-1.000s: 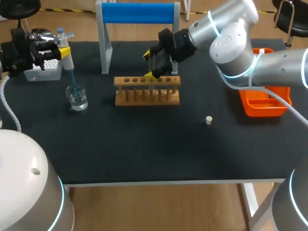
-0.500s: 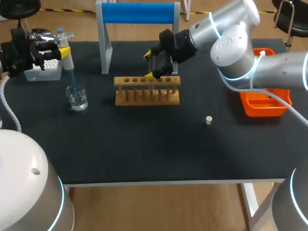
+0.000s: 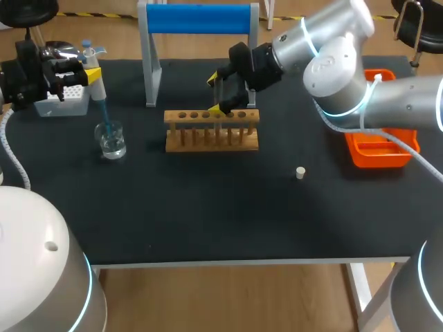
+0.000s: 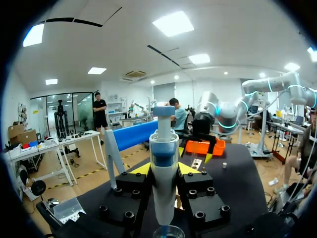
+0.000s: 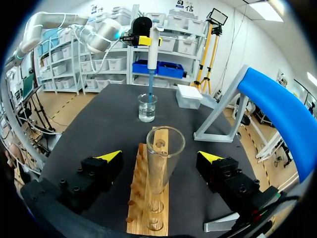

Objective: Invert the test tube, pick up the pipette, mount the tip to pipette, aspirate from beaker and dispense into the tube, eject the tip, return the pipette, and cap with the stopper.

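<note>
The black tabletop (image 3: 208,214) carries a stand with a blue bar (image 3: 197,19) at its far edge, just behind the right hand (image 3: 216,94). Under that hand lies a wooden rack (image 3: 211,131) with 1 row of holes. An orange tray (image 3: 377,153) sits well off to the hand's outer side, by the right arm. A white tip box (image 3: 61,102) lies just below the left hand (image 3: 82,75). That hand is clamped on the pipette (image 4: 163,163), held upright, and the blue tip dips into the glass beaker (image 3: 111,140) of clear liquid beneath it. The right hand is spread wide; the test tube (image 5: 163,158) stands mouth up in the rack between its 2 fingers, touching neither. A small pale stopper (image 3: 300,173) lies on the tabletop, apart from both hands, nearer the right one.
</note>
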Robot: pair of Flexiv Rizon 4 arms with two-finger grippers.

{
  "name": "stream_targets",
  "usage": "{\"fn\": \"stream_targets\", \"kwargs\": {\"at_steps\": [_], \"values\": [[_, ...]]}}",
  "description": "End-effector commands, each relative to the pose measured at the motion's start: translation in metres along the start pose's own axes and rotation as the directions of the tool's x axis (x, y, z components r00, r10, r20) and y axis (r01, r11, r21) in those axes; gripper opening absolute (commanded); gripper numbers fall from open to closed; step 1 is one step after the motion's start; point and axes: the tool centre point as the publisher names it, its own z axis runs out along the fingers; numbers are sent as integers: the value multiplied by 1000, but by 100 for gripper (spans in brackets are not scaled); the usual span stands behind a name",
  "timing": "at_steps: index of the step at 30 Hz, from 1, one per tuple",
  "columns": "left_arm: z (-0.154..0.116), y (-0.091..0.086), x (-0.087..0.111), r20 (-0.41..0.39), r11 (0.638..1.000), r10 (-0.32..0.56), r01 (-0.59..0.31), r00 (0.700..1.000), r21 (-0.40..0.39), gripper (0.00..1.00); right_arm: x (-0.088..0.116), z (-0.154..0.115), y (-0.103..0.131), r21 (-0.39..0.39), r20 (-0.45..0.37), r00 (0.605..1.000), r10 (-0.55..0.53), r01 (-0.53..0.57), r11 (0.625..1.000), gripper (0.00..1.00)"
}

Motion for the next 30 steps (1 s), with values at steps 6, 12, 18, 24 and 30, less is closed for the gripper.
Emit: {"fn": "stream_targets", "kwargs": {"at_steps": [6,12,18,24,30], "values": [[0,-1,1,2,1000,-1,1,1000,-1,0,0,-1,0,1,0,1000,0,0,1000,100],[-4,-10,4,14,1000,10,-10,1000,-9,0,0,-1,0,1,0,1000,0,0,1000,100],[-7,-28,7,31,999,38,-38,999,-13,0,0,-1,0,1,0,1000,0,0,1000,100],[-7,-50,12,38,997,69,-68,997,-36,0,0,-1,0,1,0,1000,0,0,1000,100],[-4,-80,19,18,995,78,-76,997,-62,0,0,-1,0,1,0,1000,0,0,1000,100]]}}
